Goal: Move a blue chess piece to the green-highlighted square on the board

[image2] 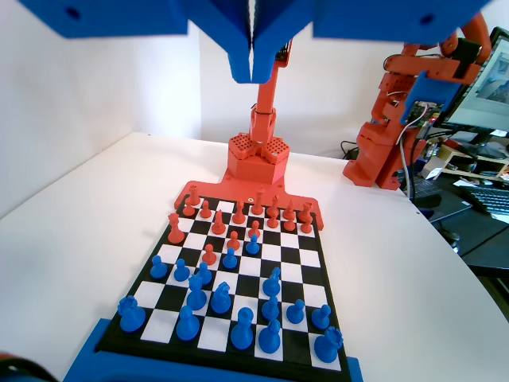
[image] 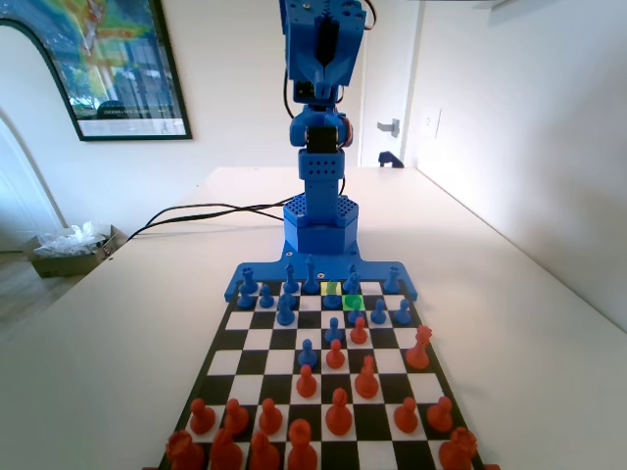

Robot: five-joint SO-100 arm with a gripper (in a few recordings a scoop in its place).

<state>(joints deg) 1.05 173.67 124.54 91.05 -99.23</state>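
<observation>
The chequered board [image: 257, 338] lies in front of the blue arm's base, and in the wrist view the board [image2: 314, 259] is far below me. Blue pieces [image: 285, 310] crowd the far rows in the fixed view. Two blue pawns [image: 308, 352] stand further forward among orange-red pieces [image: 336, 354]. A green square [image: 353, 301] glows in the second row from the arm, with a yellow square [image: 331, 288] behind it to the left. A blue piece [image: 356, 313] stands at the green square's near edge. My gripper [image2: 253, 56] hangs high above the board, shut and holding nothing.
Orange-red pieces [image: 339, 416] fill the near rows in the fixed view. A wall runs close along the right side of the white table [image: 509, 323]. Black cables [image: 196, 211] trail off the table's far left. Monitors and a keyboard [image2: 489, 199] sit at the right in the wrist view.
</observation>
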